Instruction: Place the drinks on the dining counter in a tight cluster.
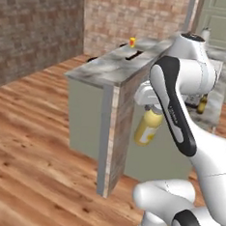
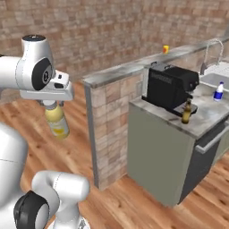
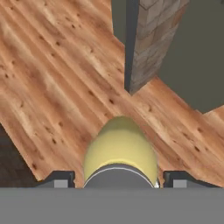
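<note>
Yellow bottle (image 1: 148,127) with pale label; dark brown bottle (image 2: 186,112); blue-and-white bottle (image 2: 218,91); grey-white veined marble desk (image 1: 109,66); knotty orange-brown plank floor (image 3: 52,78)

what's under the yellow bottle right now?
Bare wood floor lies far below the yellow bottle, which hangs from the gripper. A brick wall end stands nearby. The bottle's body covers the floor directly beneath it.

marble counter (image 2: 203,117): coffee machine (image 2: 170,85), brown bottle (image 2: 186,112), blue-white bottle (image 2: 218,91).
</note>
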